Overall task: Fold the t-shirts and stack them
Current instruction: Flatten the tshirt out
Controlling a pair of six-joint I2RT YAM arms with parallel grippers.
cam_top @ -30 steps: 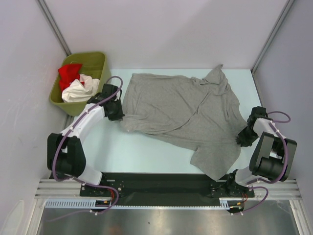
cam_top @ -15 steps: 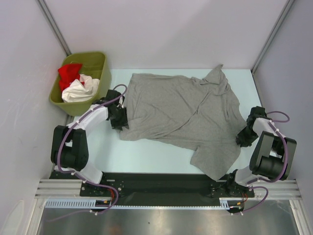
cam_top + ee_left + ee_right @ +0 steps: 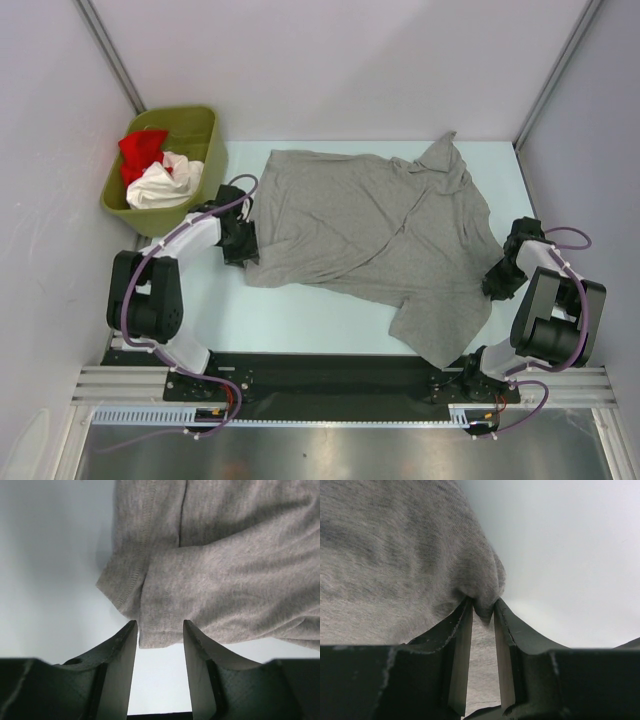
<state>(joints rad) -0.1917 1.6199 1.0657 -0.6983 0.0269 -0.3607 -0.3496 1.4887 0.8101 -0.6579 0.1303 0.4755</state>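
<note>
**tinker42:** Is the left pincer [image 3: 160,630] holding anything? Its jaws look parted to me.

**rafa_b:** Yep, parted fairly wide, nothing pinched. The hemmed corner of the grey t-shirt [image 3: 225,575] lies flat on the surface [image 3: 50,555] and pokes in just between the two fingertips, touching neither as far as I can tell. My guess is the pincer sits there because that corner is one end of the edge that has to be straight before any fold.

**tinker42:** And the right pincer [image 3: 483,605]?

**rafa_b:** Narrow, clamped on a little bunch of the same shirt. You can see the fabric humped up right at the tips. From overhead it's on the shirt's right edge, maybe near a sleeve, hard to be sure. Reads to me like it's anchoring that side so the cloth can be tensioned or dragged.

**tinker42:** So the shirt sits between the two arms?

**rafa_b:** Basically. It's spread across the middle of the surface, left edge at the left pincer, right edge in the right one. It's skewed and wrinkled though, with one flap trailing toward the near edge. Not folded yet, I'd say. Farther out, the red t-shirt [image 3: 142,150] and white t-shirt [image 3: 160,186] are crumpled in the green bin [image 3: 207,135] off the far left corner, well apart from both pincers. So no stack yet.
</note>
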